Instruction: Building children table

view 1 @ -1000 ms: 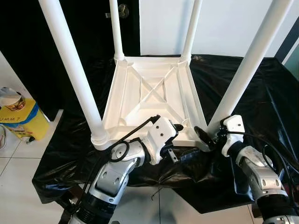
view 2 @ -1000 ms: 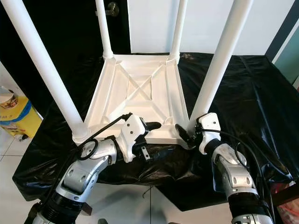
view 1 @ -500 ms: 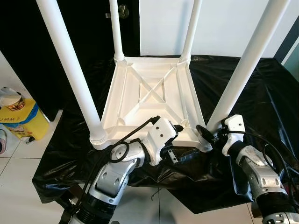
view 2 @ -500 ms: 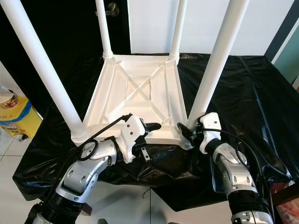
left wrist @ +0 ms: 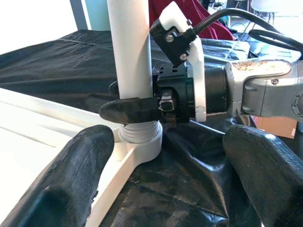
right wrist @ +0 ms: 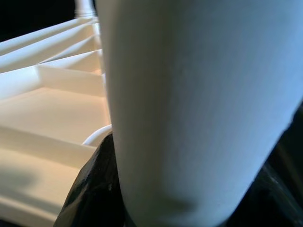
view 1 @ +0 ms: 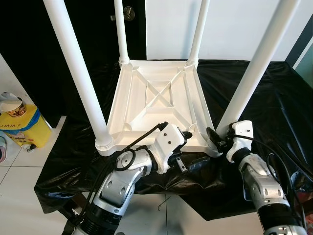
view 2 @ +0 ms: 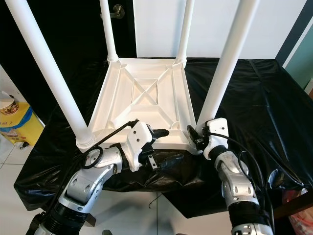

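Far left on the floor, a yellow bag (view 1: 24, 128) with a paper cup (view 1: 12, 104). At centre, white children table (view 1: 156, 105) upside down on black plastic sheet (view 1: 274, 93), four legs up. Left gripper (view 1: 190, 147) at the table's near edge, fingers (left wrist: 71, 184) wide apart, holding nothing (one finger above the rim, one below). Further right, right gripper (view 2: 196, 136) clamped around the near-right leg (view 1: 249, 73), just above its socket in the corner.
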Robot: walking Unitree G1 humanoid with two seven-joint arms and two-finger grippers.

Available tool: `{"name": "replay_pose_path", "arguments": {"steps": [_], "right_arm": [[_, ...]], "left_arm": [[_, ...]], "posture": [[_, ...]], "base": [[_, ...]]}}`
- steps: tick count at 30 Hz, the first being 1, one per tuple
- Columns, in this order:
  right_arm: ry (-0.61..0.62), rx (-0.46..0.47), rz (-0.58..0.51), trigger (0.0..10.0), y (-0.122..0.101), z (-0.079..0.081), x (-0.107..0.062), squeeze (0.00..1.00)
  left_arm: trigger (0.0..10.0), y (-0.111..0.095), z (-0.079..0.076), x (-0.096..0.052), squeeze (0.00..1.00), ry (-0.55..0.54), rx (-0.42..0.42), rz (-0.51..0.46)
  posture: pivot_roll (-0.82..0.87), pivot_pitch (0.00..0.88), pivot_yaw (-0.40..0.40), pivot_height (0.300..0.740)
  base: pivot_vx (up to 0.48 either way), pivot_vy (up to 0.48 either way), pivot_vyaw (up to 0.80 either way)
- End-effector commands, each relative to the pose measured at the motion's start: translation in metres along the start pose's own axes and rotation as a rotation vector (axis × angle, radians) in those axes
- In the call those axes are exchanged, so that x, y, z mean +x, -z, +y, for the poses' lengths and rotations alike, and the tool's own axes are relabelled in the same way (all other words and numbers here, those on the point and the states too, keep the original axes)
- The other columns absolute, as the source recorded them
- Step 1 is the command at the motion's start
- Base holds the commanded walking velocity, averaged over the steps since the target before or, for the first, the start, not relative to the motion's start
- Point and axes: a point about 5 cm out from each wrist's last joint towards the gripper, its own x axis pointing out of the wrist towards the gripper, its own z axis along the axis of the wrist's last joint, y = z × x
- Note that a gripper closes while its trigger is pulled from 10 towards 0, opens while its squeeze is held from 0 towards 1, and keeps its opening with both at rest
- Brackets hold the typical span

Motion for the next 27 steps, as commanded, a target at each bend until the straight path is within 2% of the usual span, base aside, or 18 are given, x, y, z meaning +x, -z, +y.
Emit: {"name": "replay_pose_path", "arguments": {"steps": [1, 4, 6, 9, 13, 14, 17, 19, 27], "right_arm": [[0.083, 0.025, 0.085, 10.0, 0.016, -0.005, -0.006, 0.0], [0.083, 0.025, 0.085, 10.0, 0.016, -0.005, -0.006, 0.0], [0.126, 0.035, 0.092, 10.0, 0.018, -0.004, -0.007, 0.0], [0.271, 0.076, 0.102, 10.0, 0.021, 0.0, -0.007, 0.0], [0.345, 0.097, 0.109, 10.0, 0.023, 0.005, -0.007, 0.0], [0.373, 0.117, 0.115, 10.0, 0.024, 0.01, -0.007, 0.0], [0.392, 0.134, 0.12, 10.0, 0.025, 0.017, -0.006, 0.0], [0.398, 0.16, 0.124, 10.0, 0.025, 0.029, -0.006, 0.0], [0.378, 0.166, 0.11, 10.0, 0.022, 0.036, -0.006, 0.0]], "left_arm": [[10.0, 0.002, 0.0, 0.002, 0.0, -0.032, -0.004, 0.002], [10.0, 0.002, 0.0, 0.002, 0.0, -0.032, -0.004, 0.002], [10.0, 0.002, 0.0, 0.003, 0.0, -0.03, -0.004, 0.001], [10.0, 0.002, 0.0, 0.004, 0.0, -0.025, -0.002, -0.002], [10.0, 0.002, -0.001, 0.005, 0.0, -0.024, -0.001, -0.003], [10.0, 0.002, -0.001, 0.005, 0.0, -0.024, -0.001, -0.003], [10.0, 0.002, -0.001, 0.005, 0.0, -0.023, -0.001, -0.003], [10.0, 0.002, -0.001, 0.005, 0.0, -0.023, -0.001, -0.003], [10.0, 0.002, -0.002, 0.005, 0.0, -0.022, -0.002, -0.003]], "posture": [[-0.09, 0.0, -0.033, 0.74], [-0.09, 0.0, -0.033, 0.74], [-0.09, 0.0, -0.033, 0.74], [-0.09, 0.0, -0.037, 0.74], [-0.09, 0.0, -0.038, 0.74], [-0.09, 0.0, -0.039, 0.74], [-0.09, 0.0, -0.041, 0.74], [-0.09, 0.0, -0.041, 0.74], [-0.09, 0.0, -0.039, 0.74]], "base": [[0.0, 0.0, 0.0], [0.0, 0.0, 0.0], [0.0, 0.0, 0.0], [0.0, 0.0, 0.0], [0.0, 0.0, 0.0], [0.0, 0.0, 0.0], [0.0, 0.0, 0.0], [0.0, 0.0, 0.0], [0.0, 0.0, 0.0]]}}
